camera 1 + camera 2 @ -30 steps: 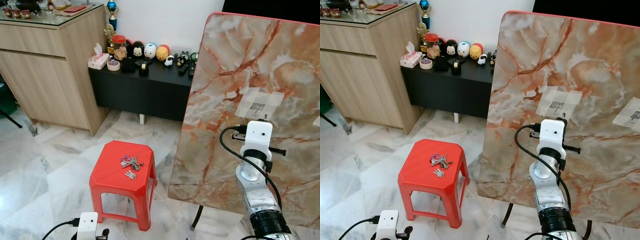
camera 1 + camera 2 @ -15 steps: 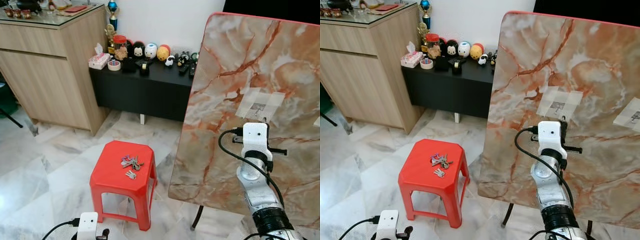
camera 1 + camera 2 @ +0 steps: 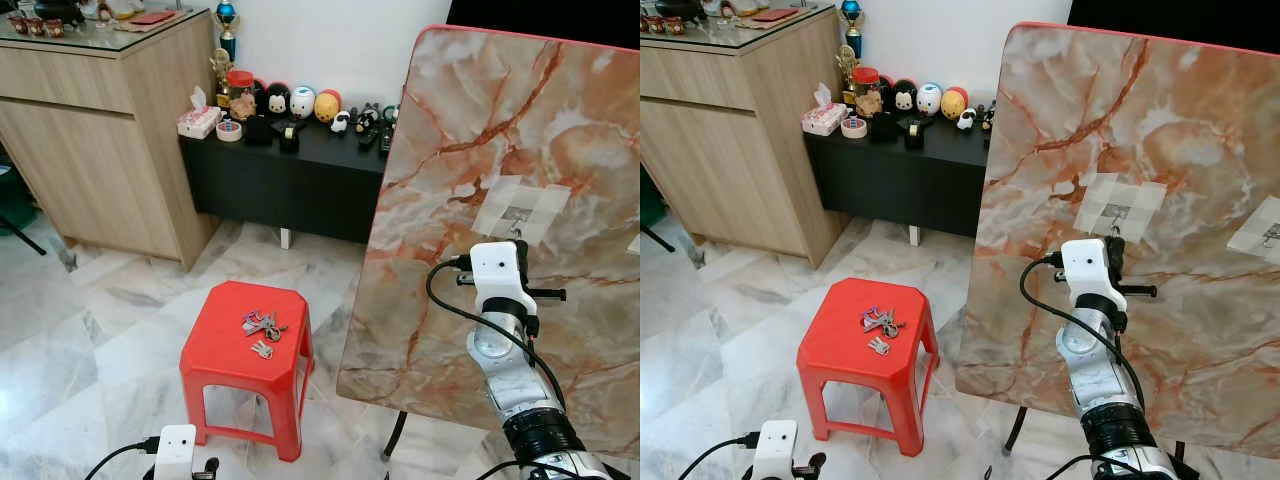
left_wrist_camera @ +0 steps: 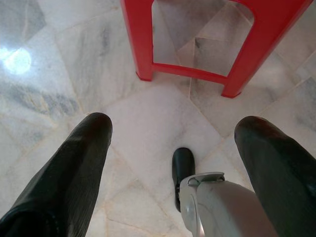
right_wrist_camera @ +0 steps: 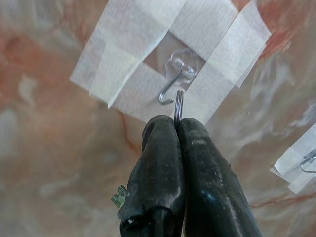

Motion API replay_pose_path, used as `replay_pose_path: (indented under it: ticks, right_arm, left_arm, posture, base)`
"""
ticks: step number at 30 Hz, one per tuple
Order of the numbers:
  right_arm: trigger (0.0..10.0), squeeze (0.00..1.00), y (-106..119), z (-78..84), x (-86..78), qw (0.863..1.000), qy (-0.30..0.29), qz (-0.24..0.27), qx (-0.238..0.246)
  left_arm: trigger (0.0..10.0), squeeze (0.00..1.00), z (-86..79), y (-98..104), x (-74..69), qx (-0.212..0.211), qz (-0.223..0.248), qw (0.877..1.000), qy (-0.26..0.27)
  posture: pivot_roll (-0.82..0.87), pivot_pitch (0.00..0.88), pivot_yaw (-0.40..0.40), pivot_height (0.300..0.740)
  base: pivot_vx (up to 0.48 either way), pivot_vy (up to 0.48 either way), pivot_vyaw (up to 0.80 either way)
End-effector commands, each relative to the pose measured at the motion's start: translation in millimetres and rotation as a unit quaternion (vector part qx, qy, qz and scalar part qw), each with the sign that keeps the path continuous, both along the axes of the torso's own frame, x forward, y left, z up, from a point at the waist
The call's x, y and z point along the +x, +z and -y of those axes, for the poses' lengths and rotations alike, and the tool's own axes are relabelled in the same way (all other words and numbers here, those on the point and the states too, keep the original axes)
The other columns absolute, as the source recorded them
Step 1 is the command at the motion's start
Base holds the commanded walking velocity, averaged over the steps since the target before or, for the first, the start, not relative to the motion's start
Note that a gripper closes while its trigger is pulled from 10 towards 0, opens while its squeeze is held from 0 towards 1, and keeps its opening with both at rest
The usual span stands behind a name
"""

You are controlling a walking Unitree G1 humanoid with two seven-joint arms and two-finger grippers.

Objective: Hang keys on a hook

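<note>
**Right wrist view: key ring pinched at the hook**

Right wrist view shows my right gripper (image 5: 177, 123) with both fingers pressed together, clamped on a thin metal key ring (image 5: 178, 106). The ring stands edge-on, poking out past the fingertips, its top just beside the lower curl of the hook (image 5: 174, 81); touching or not, I cannot tell. A small green key tip (image 5: 119, 199) sticks out beside one finger.

The hook is one bent wire on a clear pad, held by white tape strips (image 5: 123, 64) to the marble-pattern board (image 3: 470, 130). A second taped hook (image 5: 310, 160) sits at the frame edge.

The eye views give what the wrist view lacks: my right arm raised in front of the upright board, its white wrist camera (image 3: 497, 270) just below the taped patch (image 3: 520, 208). One red stool (image 3: 247, 352) stands well apart on the floor, with two loose key bunches (image 3: 262, 324) on its seat.

Left wrist view: my left gripper (image 4: 175, 148) hangs idle, fingers spread wide over marble floor tiles (image 4: 64, 74), stool legs beyond.
</note>
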State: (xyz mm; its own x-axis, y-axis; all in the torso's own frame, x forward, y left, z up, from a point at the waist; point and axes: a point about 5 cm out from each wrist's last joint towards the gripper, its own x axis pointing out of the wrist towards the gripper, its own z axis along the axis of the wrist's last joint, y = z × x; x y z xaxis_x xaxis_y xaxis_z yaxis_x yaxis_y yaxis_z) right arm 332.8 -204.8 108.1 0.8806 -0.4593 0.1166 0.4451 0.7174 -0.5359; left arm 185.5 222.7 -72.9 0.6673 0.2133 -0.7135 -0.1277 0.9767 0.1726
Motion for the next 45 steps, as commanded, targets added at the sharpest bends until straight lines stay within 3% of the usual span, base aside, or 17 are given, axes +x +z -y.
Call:
replay_pose_path:
  ticks: [1, 10, 25, 45]
  right_arm:
    - [10.0, 0.00, 6.2, 1.4, 3.6, 1.000, -0.005, 0.002, -0.010]
    - [10.0, 0.00, 8.9, 1.8, 4.6, 0.999, -0.004, 0.005, -0.034]
    - [10.0, 0.00, 13.9, 4.5, 6.1, 0.999, -0.023, 0.021, -0.024]
    - [10.0, 0.00, 13.3, 4.1, 15.2, 1.000, -0.020, -0.006, -0.020]
  left_arm:
    - [10.0, 0.00, 2.6, -1.9, -2.1, -0.007, -0.004, 1.000, 0.006]
    - [10.0, 0.00, 3.0, -1.6, -1.4, -0.007, -0.003, 1.000, 0.005]
    - [10.0, 0.00, 3.6, -2.3, -2.2, -0.010, -0.005, 1.000, 0.006]
    - [10.0, 0.00, 3.7, -2.6, -2.6, -0.012, -0.006, 1.000, 0.008]
  posture:
    - [0.11, 0.000, -0.119, 0.740]
    - [0.11, 0.000, -0.119, 0.740]
    - [0.11, 0.000, -0.120, 0.740]
    - [0.11, 0.000, -0.122, 0.740]
  base:
    - [0.000, 0.000, 0.00]
    - [0.000, 0.000, 0.00]
    - [0.000, 0.000, 0.00]
    - [0.000, 0.000, 0.00]
